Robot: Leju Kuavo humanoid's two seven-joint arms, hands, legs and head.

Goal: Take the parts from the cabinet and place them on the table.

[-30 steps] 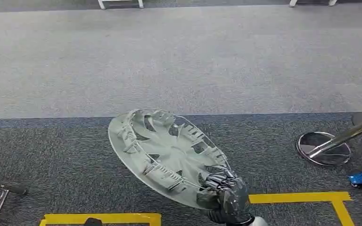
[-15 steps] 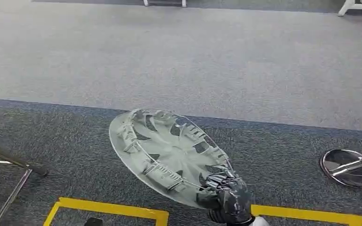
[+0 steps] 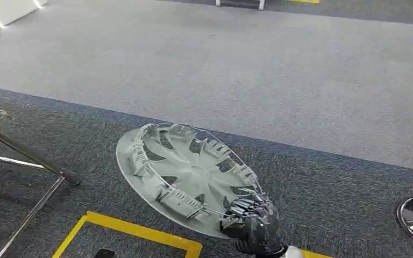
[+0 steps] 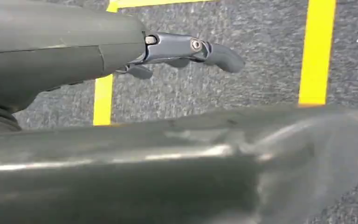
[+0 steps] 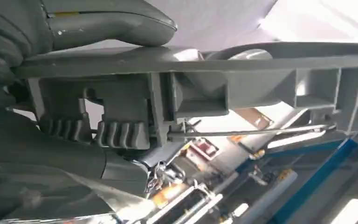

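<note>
Since a second ago my whole view has swung; the floor slid right, so I am turning, not the part. My right hand (image 3: 253,228) grips the grey wheel cover (image 3: 185,174) by its near rim, tilted out over the carpet so it clears my body. Its ribs and wire ring look big from the right wrist. My left hand (image 4: 186,49) hangs low, fingers (image 4: 223,56) loosely curled, holding nothing.

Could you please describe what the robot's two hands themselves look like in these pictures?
The right hand is dark grey and glossy, with black segmented fingers and a pale silver wrist below. The left hand has a smooth grey cover, a ribbed grey cuff, and a blue-grey metal finger link with small round rivets ending in a dark rubbery tip.
</note>
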